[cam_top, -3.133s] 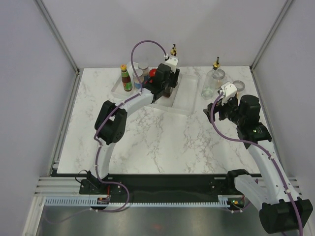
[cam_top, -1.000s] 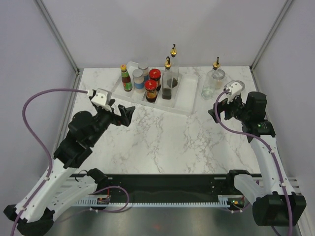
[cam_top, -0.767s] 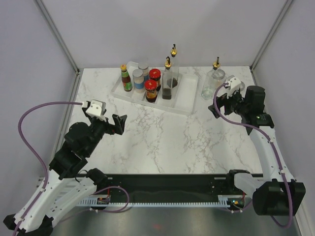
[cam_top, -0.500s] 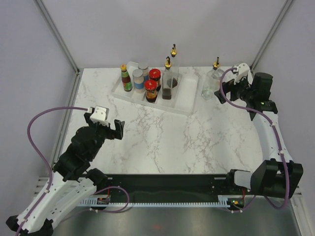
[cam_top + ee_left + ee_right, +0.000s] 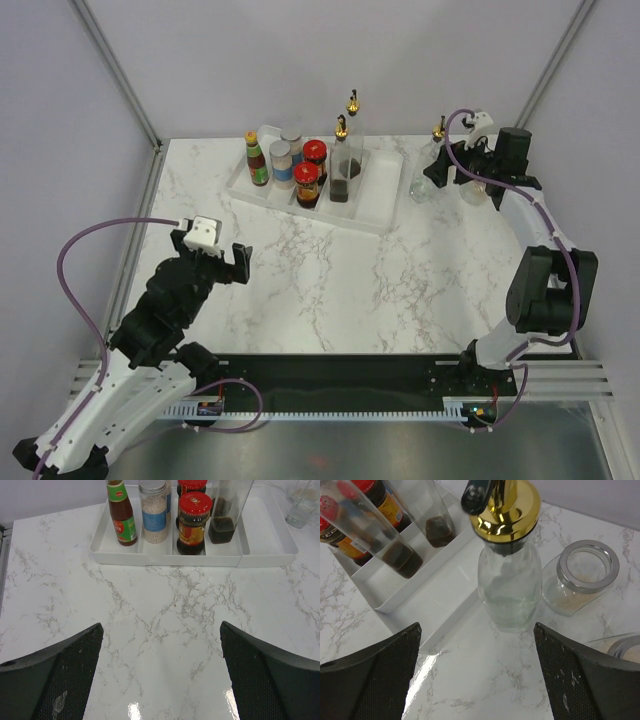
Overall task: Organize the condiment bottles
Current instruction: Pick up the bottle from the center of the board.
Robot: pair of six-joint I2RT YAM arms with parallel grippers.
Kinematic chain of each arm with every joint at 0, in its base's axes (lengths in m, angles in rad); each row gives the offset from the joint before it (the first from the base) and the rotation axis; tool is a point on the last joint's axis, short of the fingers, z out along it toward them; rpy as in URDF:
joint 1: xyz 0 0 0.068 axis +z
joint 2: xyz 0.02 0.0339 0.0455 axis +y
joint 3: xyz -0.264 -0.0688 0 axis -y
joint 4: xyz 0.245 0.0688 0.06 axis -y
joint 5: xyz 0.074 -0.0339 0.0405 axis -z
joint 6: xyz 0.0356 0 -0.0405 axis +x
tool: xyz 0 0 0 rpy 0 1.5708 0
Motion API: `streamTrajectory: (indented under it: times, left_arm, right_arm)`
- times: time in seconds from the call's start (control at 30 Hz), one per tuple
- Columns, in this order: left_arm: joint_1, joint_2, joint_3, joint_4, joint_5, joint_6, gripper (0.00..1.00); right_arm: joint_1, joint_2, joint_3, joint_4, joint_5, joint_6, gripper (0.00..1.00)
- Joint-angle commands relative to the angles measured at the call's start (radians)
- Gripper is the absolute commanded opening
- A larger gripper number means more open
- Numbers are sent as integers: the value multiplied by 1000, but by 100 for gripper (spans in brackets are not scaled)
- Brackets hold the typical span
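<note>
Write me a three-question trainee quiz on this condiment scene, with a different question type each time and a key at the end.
1. True or false: the clear cruet with the gold spout stands inside the white tray.
2. How many red-lidded jars stand in the tray? A one; B two; C four.
3. Fill in: the left gripper and the right gripper are both ___.
Key: 1 false, it stands outside the tray; 2 B; 3 open.
</note>
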Motion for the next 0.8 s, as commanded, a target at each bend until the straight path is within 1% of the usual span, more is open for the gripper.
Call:
streamTrajectory:
  times: [0.0, 0.17, 0.27, 0.53, 0.77]
  left_arm:
    - [2, 6, -15, 28, -20, 4, 100]
    - [0, -2, -26, 33, -43, 6, 100]
    - [0, -2, -31, 35, -44, 4, 100]
    - [0, 13, -34, 38, -49, 6, 100]
    - [0, 12, -38, 38, -50, 9, 100]
  right_arm:
    - [13, 58, 103, 79, 23, 9, 97]
    - [19, 163, 180, 86, 57, -6, 96]
    - [22, 196, 197, 105, 66, -8, 96]
    - [50, 246, 217, 120, 94, -37, 96]
    - [64, 281, 213, 166, 126, -40, 93]
